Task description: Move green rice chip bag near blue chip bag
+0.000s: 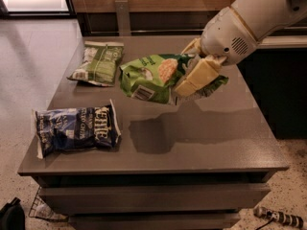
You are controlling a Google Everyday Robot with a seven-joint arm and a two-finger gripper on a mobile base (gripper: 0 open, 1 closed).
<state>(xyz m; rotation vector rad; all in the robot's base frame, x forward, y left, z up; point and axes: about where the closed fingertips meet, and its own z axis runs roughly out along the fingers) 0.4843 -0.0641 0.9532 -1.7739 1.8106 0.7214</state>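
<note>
My gripper (pixel 194 75) is opening around the green rice chip bag (pixel 153 78), a bright lime-green crinkled bag with a round rice-cake picture. I hold it in the air above the middle of the grey table (pixel 216 138), and its shadow falls on the tabletop below. The blue chip bag (pixel 76 130) lies flat near the table's front left corner, to the lower left of the held bag and apart from it.
A duller olive-green flat bag (pixel 98 63) lies at the back left of the table. A dark counter stands to the right. A cable end (pixel 280 217) and a wire rack (pixel 41 207) lie on the floor by the table's base.
</note>
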